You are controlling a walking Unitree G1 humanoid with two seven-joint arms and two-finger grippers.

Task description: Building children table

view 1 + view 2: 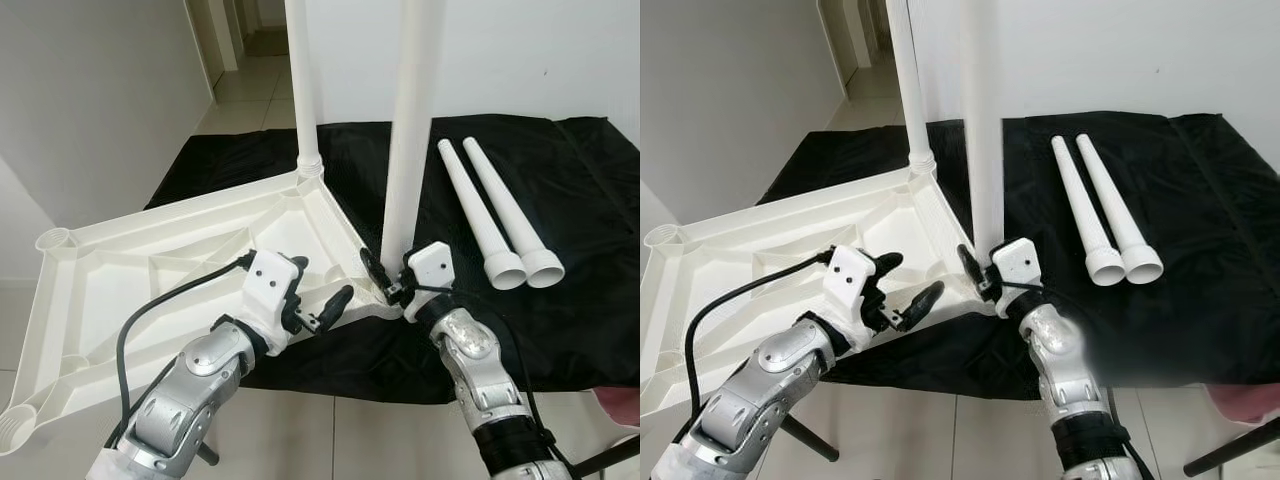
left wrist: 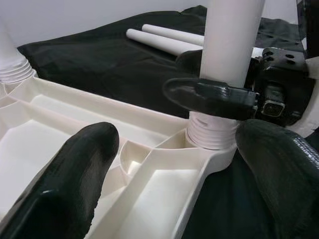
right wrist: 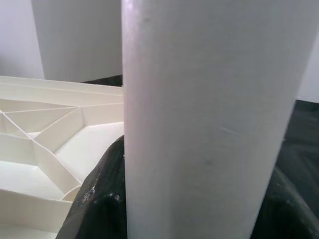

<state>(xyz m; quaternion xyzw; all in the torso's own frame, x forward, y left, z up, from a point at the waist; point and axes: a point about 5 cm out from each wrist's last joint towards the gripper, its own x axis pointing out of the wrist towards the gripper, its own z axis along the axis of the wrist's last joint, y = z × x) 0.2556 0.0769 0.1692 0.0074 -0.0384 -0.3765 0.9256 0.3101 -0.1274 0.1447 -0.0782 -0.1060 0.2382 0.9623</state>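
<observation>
Right gripper point(image 1: 385, 275) is clamped around the base of the tall white plastic leg tube point(image 1: 408, 150), which stands upright in the near corner socket of the upturned white ribbed plastic table panel point(image 1: 180, 270). Left gripper point(image 1: 318, 300) hovers spread open just beside that corner, holding nothing. I'd keep the leg dead vertical and twist it down into the socket threads. Count: two legs standing in the panel, counting the far-corner leg point(image 1: 302, 80), and two loose tapered white legs point(image 1: 495, 215) on the black cloth point(image 1: 580, 200) beyond that corner.

Home interior: tiled floor point(image 1: 250, 85), white walls point(image 1: 90, 110), hallway doorway point(image 1: 262, 25).
</observation>
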